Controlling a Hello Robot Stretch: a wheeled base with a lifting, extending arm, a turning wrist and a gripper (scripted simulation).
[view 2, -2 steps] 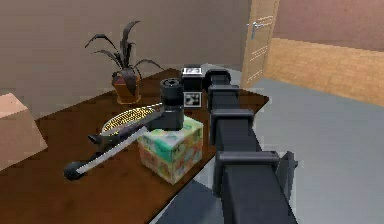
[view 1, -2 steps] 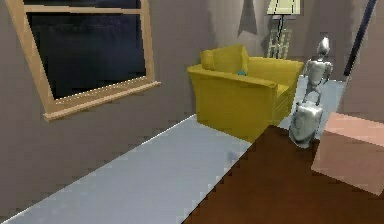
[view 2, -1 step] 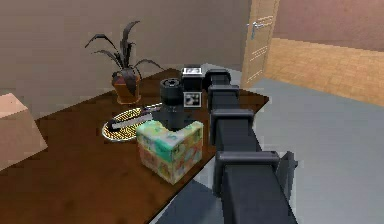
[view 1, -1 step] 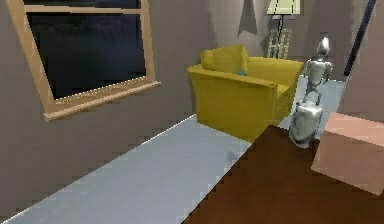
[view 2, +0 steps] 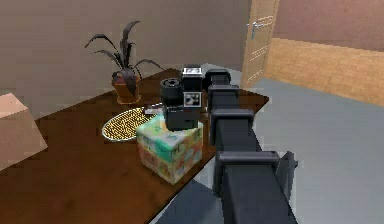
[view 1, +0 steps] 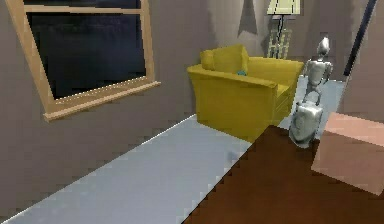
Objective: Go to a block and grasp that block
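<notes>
Arm side view: the approach looks complete, with the gripper (view 2: pixel 158 108) at the patterned block (view 2: pixel 166 150), which stands near the table's (view 2: pixel 80 152) near edge; whether it holds anything cannot be told, so a confirmed grasp and lift appear outstanding.

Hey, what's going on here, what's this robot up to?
The robot's arm extends over a dark wooden table. Its gripper is at a colourful box that sits on the table, near a woven yellow mat and a potted plant. I cannot tell whether the gripper holds anything. Ahead of the robot stands a yellow armchair.
</notes>
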